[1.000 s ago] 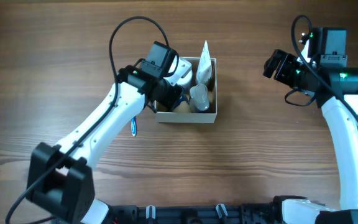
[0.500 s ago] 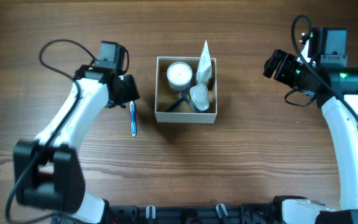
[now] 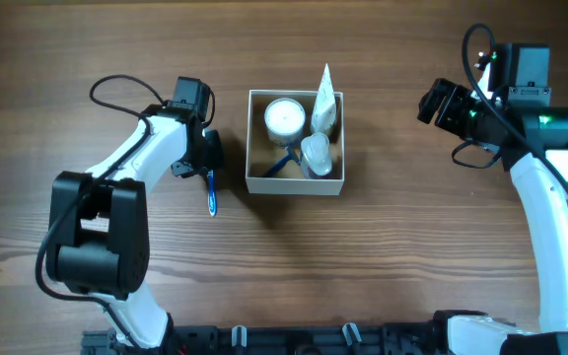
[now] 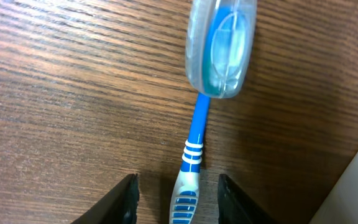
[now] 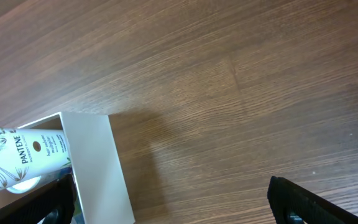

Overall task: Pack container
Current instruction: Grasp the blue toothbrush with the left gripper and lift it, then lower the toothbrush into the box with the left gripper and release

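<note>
The container (image 3: 254,184) is a square white-walled box at the table's middle; its wall also shows in the right wrist view (image 5: 95,162). It holds a round white-lidded jar (image 3: 284,116), a Pantene tube (image 3: 325,99), seen again in the right wrist view (image 5: 23,152), and other small toiletries. A blue toothbrush (image 3: 212,192) with a clear cap on its head lies on the table just left of the container. My left gripper (image 3: 208,161) is open, its fingers (image 4: 180,202) on either side of the toothbrush handle (image 4: 191,155). My right gripper (image 3: 440,103) is open and empty, off to the container's right (image 5: 179,211).
The wooden table (image 3: 412,247) is bare around the container and the toothbrush. The left arm's black cable (image 3: 116,84) loops above the table at the left. The container's left wall stands close to the right of my left gripper.
My left gripper left the container, swung out to the left, then came back over the toothbrush handle. The jar now shows uncovered in the container. The right arm has not moved.
</note>
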`<state>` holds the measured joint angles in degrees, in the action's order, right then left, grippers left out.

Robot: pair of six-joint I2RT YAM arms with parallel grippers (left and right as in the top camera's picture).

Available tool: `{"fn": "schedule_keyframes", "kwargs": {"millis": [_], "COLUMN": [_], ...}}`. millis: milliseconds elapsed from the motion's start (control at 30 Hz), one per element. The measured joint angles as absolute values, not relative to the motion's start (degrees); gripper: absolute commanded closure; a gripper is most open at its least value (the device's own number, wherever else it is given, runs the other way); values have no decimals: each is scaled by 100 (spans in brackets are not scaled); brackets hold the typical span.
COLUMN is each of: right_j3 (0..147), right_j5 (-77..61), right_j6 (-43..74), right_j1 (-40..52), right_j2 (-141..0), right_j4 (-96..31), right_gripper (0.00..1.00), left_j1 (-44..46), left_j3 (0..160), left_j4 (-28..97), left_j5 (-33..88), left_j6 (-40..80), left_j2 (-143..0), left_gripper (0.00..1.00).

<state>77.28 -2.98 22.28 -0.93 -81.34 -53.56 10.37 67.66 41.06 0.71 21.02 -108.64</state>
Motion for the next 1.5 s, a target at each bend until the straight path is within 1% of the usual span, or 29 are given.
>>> {"fn": "schedule_keyframes", "kwargs": {"millis": [133, 200, 300, 433, 567, 667, 767, 900, 967, 1067, 1267, 1333, 1400, 1467, 1500], "right_j3": [7728, 7728, 7728, 7728, 7728, 7728, 7728, 7728, 7728, 7728, 7728, 7728, 7728, 7728, 7728], "right_j5": [-298, -298, -298, -298, -298, -298, -298, -298, -298, -298, -298, -298, -298, -298, -298], "right_j6": [2228, 2228, 2231, 2228, 2228, 2228, 2228, 2231, 2228, 2231, 2228, 2231, 2228, 2228, 2228], "right_j1": [-93, -93, -93, -93, -93, -93, -93, -93, -93, -93, -93, -93, -93, -93, -93], "right_j2": [-8134, -8134, -8134, -8134, -8134, -8134, -8134, -8134, -8134, -8134, -8134, -8134, -8134, -8134, -8134], "right_j4": [-5356, -5356, -5356, -5354, -5356, -5356, -5356, -5356, -5356, -5356, -5356, -5356, -5356, -5356, -5356], "right_gripper": [0, 0, 0, 0, 0, 0, 0, 0, 0, 0, 0, 0, 0, 0, 0], "left_j1": [1037, 1037, 1037, 1037, 1100, 1400, 1973, 2484, 2574, 2611, 2609, 2611, 2611, 2611, 2609], "left_j3": [6772, 6772, 6805, 7220, 8307, 8783, 8923, 8923, 8923, 8923, 8923, 8921, 8921, 8921, 8921], "left_j4": [4104, 4091, 4158, 4974, 5739, 5610, 5218, 4580, 4362, 4362, 4462, 4510, 4613, 4692, 4698], "left_j5": [54, 47, 45, 47, 30, 25, 19, -204, -325, -432, -493, -493, -493, -495, -493], "left_j6": [1859, 1706, 1568, 1461, 1385, 1262, 1114, 1033, 1013, 1011, 1011, 1011, 1011, 996, 1002], "left_j2": [-10995, -11002, -11004, -10995, -10698, -10193, -9791, -9911, -10003, -10158, -10726, -10930, -11010, -11017, -11017], "left_gripper": [90, 96, 96, 96, 96, 96, 96, 96, 96, 96, 94, 92, 84, 71, 62]}}
